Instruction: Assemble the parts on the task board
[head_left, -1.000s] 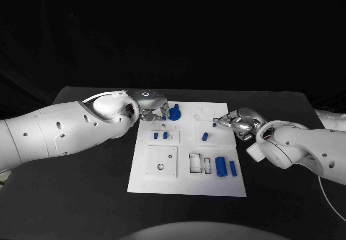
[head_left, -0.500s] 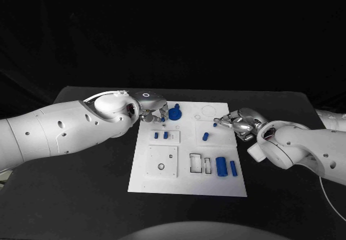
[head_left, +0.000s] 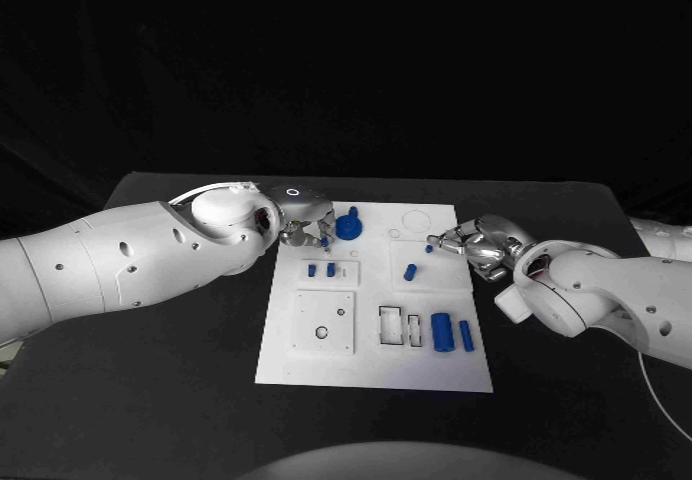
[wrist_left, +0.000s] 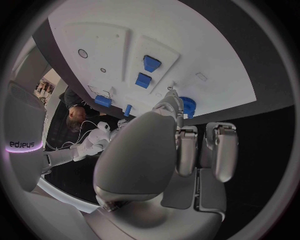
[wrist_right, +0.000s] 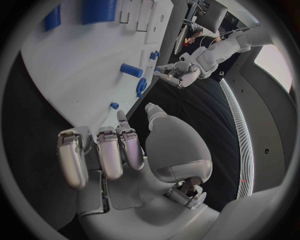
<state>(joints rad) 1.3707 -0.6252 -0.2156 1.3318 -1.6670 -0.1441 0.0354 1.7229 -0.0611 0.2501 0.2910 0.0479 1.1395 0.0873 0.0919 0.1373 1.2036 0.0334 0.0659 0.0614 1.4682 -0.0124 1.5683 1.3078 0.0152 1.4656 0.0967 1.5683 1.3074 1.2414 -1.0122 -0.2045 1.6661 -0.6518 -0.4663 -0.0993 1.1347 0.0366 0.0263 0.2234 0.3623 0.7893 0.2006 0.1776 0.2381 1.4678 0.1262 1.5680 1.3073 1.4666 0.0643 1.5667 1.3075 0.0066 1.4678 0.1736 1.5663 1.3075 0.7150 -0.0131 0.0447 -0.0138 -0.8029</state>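
Observation:
The white task board (head_left: 378, 345) lies mid-table. At its far left corner stands a blue gear-like part (head_left: 351, 226) (wrist_left: 187, 106). My left hand (head_left: 304, 228) is right beside it, one fingertip (wrist_left: 172, 102) reaching to the part's edge and a small blue peg held in the fingertips. Another small blue peg (head_left: 430, 249) (wrist_right: 114, 105) stands near the board's far right edge. My right hand (head_left: 472, 244) has a fingertip (wrist_right: 120, 116) at this peg with the other fingers curled; whether it pinches the peg is unclear.
Two short blue blocks (head_left: 320, 270) sit in a recess below the gear, and a blue pin (head_left: 411, 272) lies right of them. Two blue cylinders (head_left: 451, 334) stand at the near right beside narrow slots (head_left: 392, 327). A square plate (head_left: 325, 322) covers the near left.
My left hand has drawn back slightly from the gear-like part toward the board's left edge. The right hand and the small peg beside it have stayed in place.

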